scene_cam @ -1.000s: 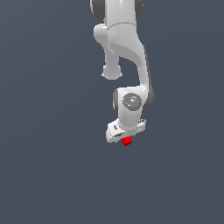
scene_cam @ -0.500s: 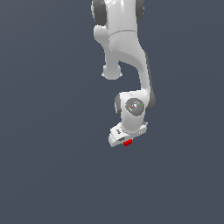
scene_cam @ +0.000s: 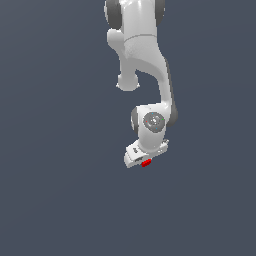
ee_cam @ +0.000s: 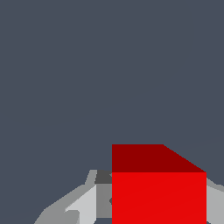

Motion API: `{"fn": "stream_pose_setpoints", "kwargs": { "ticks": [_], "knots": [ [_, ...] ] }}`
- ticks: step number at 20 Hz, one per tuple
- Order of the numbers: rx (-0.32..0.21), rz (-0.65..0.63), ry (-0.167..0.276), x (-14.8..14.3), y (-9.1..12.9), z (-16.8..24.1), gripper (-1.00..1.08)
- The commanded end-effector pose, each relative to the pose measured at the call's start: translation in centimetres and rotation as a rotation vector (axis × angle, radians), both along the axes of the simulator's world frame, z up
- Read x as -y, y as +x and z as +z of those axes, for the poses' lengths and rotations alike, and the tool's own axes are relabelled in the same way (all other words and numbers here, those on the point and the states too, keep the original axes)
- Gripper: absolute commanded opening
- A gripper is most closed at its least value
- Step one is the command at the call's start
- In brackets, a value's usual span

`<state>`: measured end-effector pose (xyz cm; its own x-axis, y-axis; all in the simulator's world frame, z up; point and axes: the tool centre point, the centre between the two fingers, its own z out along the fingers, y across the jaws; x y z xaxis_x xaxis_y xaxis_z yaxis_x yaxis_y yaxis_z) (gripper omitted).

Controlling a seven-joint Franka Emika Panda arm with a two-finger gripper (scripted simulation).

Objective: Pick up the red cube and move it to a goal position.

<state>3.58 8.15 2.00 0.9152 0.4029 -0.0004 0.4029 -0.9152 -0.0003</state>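
red cube point(ee_cam: 158, 192) seen between the fingers point(ee_cam: 83, 205), hand point(scene_cam: 145, 161) apparently closed on it, arm point(scene_cam: 145, 60) reaching down

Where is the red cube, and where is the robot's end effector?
red cube point(ee_cam: 158, 197): wrist view, on its bright front face.
end effector point(scene_cam: 145, 161): exterior view, between its fingertips, at the cube.

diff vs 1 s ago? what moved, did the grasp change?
The gripper has come down in the exterior view, and the wrist has turned, so less of the red cube shows below it: now just a sliver. The wrist view shows the cube sitting between the fingers; no sign it was let go. The plain grey background and the arm's upper links look about the same.
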Motion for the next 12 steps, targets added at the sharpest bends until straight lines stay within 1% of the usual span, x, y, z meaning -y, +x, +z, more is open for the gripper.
{"fn": "stream_pose_setpoints", "kwargs": {
  "ticks": [1,7,12],
  "knots": [
    [0.000,0.000,0.000,0.0,0.0,0.1,-1.00],
    [0.000,0.000,0.000,0.1,-0.2,1.8,-1.00],
    [0.000,0.000,0.000,0.3,-0.5,4.8,-1.00]
  ]
}}
